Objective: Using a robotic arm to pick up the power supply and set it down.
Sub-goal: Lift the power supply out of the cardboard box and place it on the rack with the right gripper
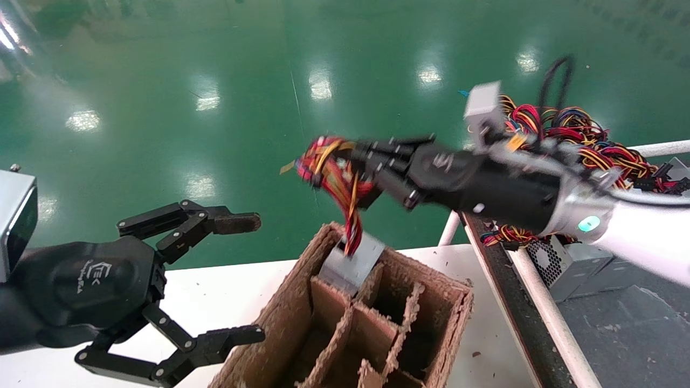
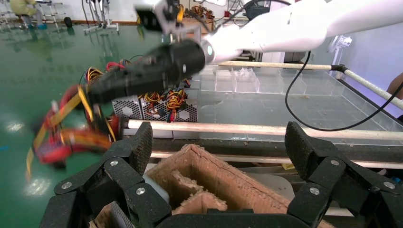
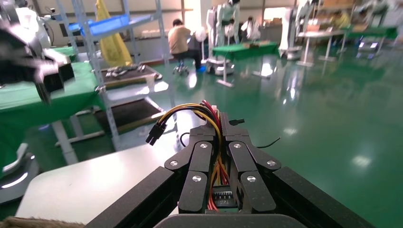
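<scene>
1. In the head view the right tool [image 1: 345, 161] reaches in from 3 o'clock, its white-shelled arm [image 1: 641, 237] behind it, and hangs above the far end of the brown divided cardboard box [image 1: 431, 345].
2. Its fingers are pressed together on the wire bundle [image 1: 337, 178] of red, yellow and orange leads.
3. The power supply [image 1: 350, 265], a silver-grey metal box, hangs tilted below that bundle, its lower part inside the far compartment at the box's 12 o'clock end.
4. The right wrist view shows what the head view blurs: the leads run straight between the closed fingers [image 3: 202, 164], and a black connector [image 3: 154, 134] sticks out beyond them.
5. The left wrist view shows the same arm from the opposite side, with more power supplies [image 2: 157, 107] lined up behind a white rail [image 2: 266, 129].
6. The left tool [image 1: 237, 280] sits at 8 o'clock over the white worktop [image 1: 215, 291], spread wide and holding nothing; one fingertip pad [image 1: 237, 222] is brownish.
</scene>
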Available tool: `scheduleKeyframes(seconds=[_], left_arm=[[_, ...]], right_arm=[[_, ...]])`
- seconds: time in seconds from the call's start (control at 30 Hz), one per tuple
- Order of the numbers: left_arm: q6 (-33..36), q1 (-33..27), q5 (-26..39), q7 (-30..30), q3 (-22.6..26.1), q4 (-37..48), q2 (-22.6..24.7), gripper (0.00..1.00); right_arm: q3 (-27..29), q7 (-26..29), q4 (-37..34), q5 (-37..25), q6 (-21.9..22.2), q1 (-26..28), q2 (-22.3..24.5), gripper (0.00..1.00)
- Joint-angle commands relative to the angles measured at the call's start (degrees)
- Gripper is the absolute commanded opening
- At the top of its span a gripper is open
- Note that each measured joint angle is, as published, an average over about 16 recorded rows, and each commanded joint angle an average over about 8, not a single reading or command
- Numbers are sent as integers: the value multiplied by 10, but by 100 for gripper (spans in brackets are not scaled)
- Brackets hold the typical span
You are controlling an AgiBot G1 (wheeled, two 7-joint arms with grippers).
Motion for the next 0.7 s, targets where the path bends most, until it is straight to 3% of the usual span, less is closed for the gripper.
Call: scheduleKeyframes(seconds=[0.03,0.7], left_arm=[[0,0,0,0,0,0,0,100],[0,0,0,0,0,0,0,100]], right_arm=[[3,8,16,10,-1,4,11,0],[8,137,197,99,2,40,191,0]])
